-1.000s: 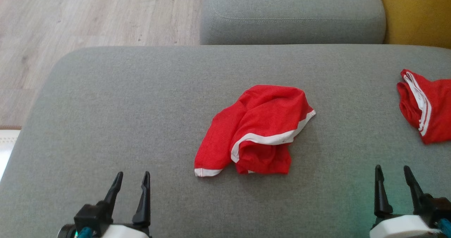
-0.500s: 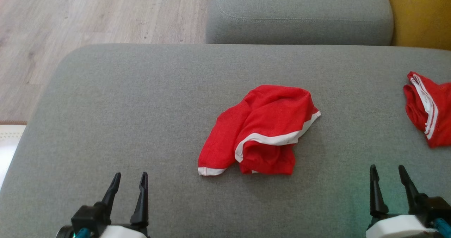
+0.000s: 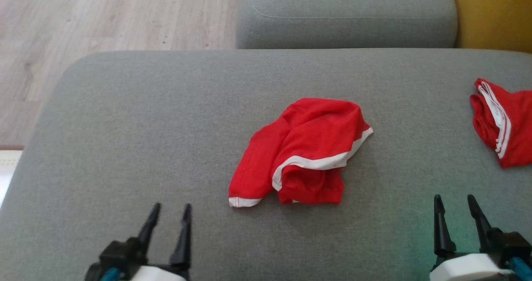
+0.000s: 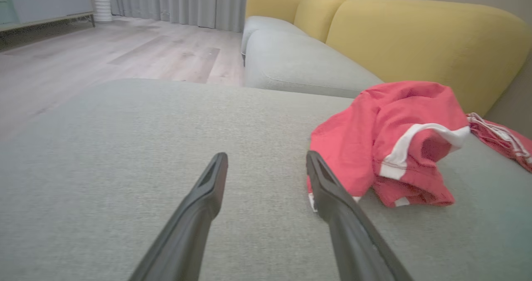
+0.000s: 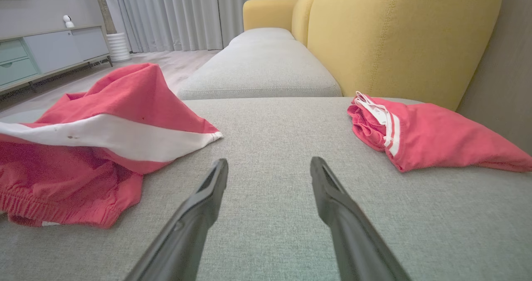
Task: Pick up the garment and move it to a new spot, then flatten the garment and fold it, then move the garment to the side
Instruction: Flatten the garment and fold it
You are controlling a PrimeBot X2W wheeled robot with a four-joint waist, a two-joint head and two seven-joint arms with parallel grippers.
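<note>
A crumpled red garment (image 3: 299,152) with white trim lies in the middle of the grey cushion (image 3: 145,119). My left gripper (image 3: 171,207) stands open at the lower left, short of the garment's near-left corner, with nothing between its fingers. In the left wrist view the garment (image 4: 386,139) sits just right of the open left gripper (image 4: 267,158). My right gripper (image 3: 454,198) is open at the lower right, apart from the cloth. The right wrist view has the garment (image 5: 91,148) to the left of the open right gripper (image 5: 269,163).
A second red garment with white stripes (image 3: 503,123) lies at the cushion's right edge, also seen as a folded heap (image 5: 424,135). Beyond are another grey seat cushion (image 3: 345,19) and a yellow backrest (image 3: 494,15). Wooden floor (image 3: 83,23) lies off the left side.
My left gripper has slid a little to the right, toward the garment. The head camera has shifted slightly. The garment and the right gripper have stayed put.
</note>
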